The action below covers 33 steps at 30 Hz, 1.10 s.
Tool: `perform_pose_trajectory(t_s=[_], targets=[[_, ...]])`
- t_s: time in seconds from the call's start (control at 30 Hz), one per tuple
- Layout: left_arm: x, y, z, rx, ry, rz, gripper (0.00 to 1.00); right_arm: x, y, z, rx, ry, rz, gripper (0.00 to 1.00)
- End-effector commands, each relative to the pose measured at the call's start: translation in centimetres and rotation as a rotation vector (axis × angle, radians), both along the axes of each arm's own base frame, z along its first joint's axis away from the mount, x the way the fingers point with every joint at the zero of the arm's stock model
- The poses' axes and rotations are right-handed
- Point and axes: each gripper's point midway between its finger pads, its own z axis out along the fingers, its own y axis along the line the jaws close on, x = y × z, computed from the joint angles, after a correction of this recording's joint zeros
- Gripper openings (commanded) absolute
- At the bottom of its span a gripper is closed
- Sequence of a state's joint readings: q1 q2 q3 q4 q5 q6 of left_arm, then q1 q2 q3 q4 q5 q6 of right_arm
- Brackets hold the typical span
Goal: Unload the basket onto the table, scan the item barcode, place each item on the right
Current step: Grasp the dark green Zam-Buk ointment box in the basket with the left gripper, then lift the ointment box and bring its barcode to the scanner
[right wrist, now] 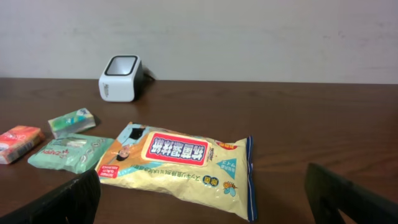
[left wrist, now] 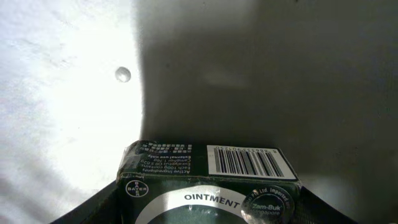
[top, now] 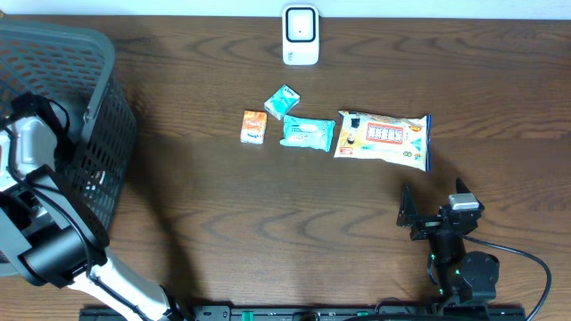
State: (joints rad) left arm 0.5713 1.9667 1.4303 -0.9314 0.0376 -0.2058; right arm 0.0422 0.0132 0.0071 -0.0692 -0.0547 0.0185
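Left wrist view: we see a dark green ointment box (left wrist: 211, 180) filling the lower middle of the picture, wedged between the two dark fingers of the left gripper (left wrist: 208, 202). The jaws are closed against its sides and holding it. The black-and-white barcode (left wrist: 245, 160) sits on the box's upper face, turned towards the wrist camera. We judge the box is held this way so that the fingers do not cover the stripes. Behind the box there is only a pale surface, half brightly lit and half in shadow.

In the overhead view, the left arm is at the far left, above the grey mesh basket (top: 98, 62). The box itself is hidden from this view. The white scanner (top: 301, 36) stands at the far edge of the brown table (top: 223, 214), well apart from the left arm. We judge that the box has to be carried across and its barcode face turned towards the scanner's window.

In front of the scanner lie an orange packet (top: 254, 127), a small teal packet (top: 282, 102), a teal wipes pack (top: 308, 132) and a long yellow wipes pack (top: 384, 138), apparently waiting to be scanned. The right gripper (top: 431, 209) rests near the yellow pack with its jaws wide apart, holding nothing.
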Motion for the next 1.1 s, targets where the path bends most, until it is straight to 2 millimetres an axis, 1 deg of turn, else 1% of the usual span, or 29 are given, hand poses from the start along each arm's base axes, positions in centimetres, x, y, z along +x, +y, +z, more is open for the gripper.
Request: perform_pose_trajectory(t_s=[0.0, 0.13, 0.3, 0.4, 0.43, 0.6, 0.63, 0.7, 0.8, 0.9, 0.97, 1.07], targets=[[1.2, 1.1, 3.6, 0.07, -0.074, 0.0, 0.65, 0.0, -0.1, -0.1, 0.01, 0.004, -0.004, 0.99], [1.6, 1.4, 8.0, 0.129, -0.165, 0.001, 0.64, 0.0, -0.1, -0.1, 0.01, 0.004, -0.004, 0.99], [1.5, 1.4, 15.3, 0.23, -0.33, 0.024, 0.64, 0.0, -0.1, -0.1, 0.01, 0.004, -0.004, 0.99], [0.8, 0.9, 20.0, 0.298, -0.447, 0.038, 0.64, 0.0, -0.1, -0.1, 0.01, 0.004, -0.003, 0.99], [0.4, 0.6, 21.8, 0.328, -0.497, 0.041, 0.64, 0.0, -0.1, -0.1, 0.01, 0.004, -0.004, 0.99], [-2.3, -1.1, 29.4, 0.44, -0.706, 0.071, 0.64, 0.0, -0.1, -0.1, 0.01, 0.004, -0.004, 0.99], [-3.1, -1.7, 31.0, 0.452, -0.762, 0.094, 0.64, 0.0, -0.1, -0.1, 0.011, 0.004, -0.003, 0.99], [-3.8, -3.8, 33.5, 0.418, -0.881, 0.087, 0.64, 0.0, -0.1, -0.1, 0.01, 0.004, -0.004, 0.99], [-4.1, -8.2, 37.3, 0.31, -1.083, -0.028, 0.64, 0.0, -0.1, -0.1, 0.01, 0.004, -0.004, 0.99], [-4.6, -12.0, 40.2, 0.209, -1.234, -0.135, 0.64, 0.0, -0.1, -0.1, 0.01, 0.004, -0.004, 0.99], [-4.9, -13.7, 41.3, 0.136, -1.292, -0.17, 0.64, 0.0, -0.1, -0.1, 0.01, 0.004, -0.004, 0.99], [-4.9, -15.8, 41.7, 0.0, -1.326, -0.196, 0.64, 0.0, -0.1, -0.1, 0.01, 0.004, -0.004, 0.99]])
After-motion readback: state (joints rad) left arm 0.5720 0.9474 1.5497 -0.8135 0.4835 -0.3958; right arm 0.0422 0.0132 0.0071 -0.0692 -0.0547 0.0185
